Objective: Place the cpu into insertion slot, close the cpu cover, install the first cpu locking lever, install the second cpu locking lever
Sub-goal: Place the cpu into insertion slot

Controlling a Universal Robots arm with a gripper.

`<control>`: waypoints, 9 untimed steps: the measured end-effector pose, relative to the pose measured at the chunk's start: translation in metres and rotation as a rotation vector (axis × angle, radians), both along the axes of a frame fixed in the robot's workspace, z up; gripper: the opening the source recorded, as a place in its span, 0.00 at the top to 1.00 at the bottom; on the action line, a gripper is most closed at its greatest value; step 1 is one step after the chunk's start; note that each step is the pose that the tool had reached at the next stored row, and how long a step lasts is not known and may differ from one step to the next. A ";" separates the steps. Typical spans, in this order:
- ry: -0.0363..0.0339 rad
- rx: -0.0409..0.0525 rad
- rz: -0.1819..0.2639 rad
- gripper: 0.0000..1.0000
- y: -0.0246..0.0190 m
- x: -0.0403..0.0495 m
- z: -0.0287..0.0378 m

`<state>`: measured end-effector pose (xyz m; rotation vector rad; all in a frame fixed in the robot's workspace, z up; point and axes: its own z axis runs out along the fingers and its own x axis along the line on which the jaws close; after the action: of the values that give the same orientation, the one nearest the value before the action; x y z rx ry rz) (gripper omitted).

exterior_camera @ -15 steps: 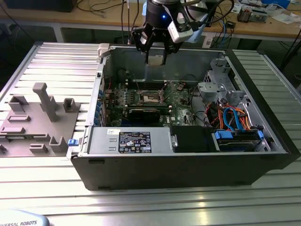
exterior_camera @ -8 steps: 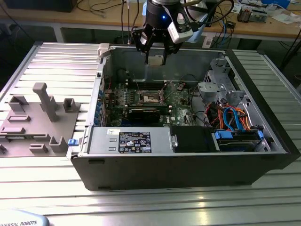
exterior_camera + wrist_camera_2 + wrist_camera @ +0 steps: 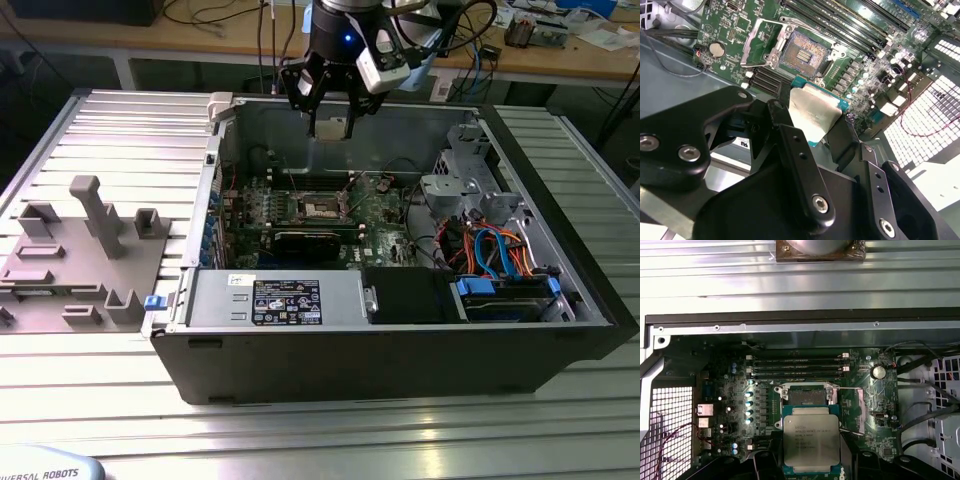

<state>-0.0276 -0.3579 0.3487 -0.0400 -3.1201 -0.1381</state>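
the gripper (image 3: 329,126) hovers over the open case (image 3: 400,360), jaws pinching the cpu (image 3: 811,437) above the bare insertion slot (image 3: 802,55), cpu cover (image 3: 750,47) flipped open, so no step is finished yet

Our arm (image 3: 345,30) reaches down from above the far wall of the open computer case (image 3: 400,365), with the wrist pointing straight down into it. Our gripper (image 3: 330,128) hangs just inside the case's top opening, high above the case's floor and nearer its far wall than its near one. In both wrist views our black jaws press on two opposite edges of the cpu (image 3: 812,117). We carry it with its metal top facing the wrist, clear of everything lower in the case.
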 end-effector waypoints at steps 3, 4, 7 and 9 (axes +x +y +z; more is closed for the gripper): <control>-0.0001 0.0000 0.000 0.46 0.0000 0.0000 -0.0005; 0.0000 0.0000 0.000 0.46 0.0000 0.0000 -0.0007; 0.0000 0.0000 0.000 0.46 0.0000 0.0000 -0.0012; 0.0000 0.0001 0.000 0.46 0.0000 0.0000 -0.0016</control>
<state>-0.0276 -0.3579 0.3471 -0.0400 -3.1201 -0.1382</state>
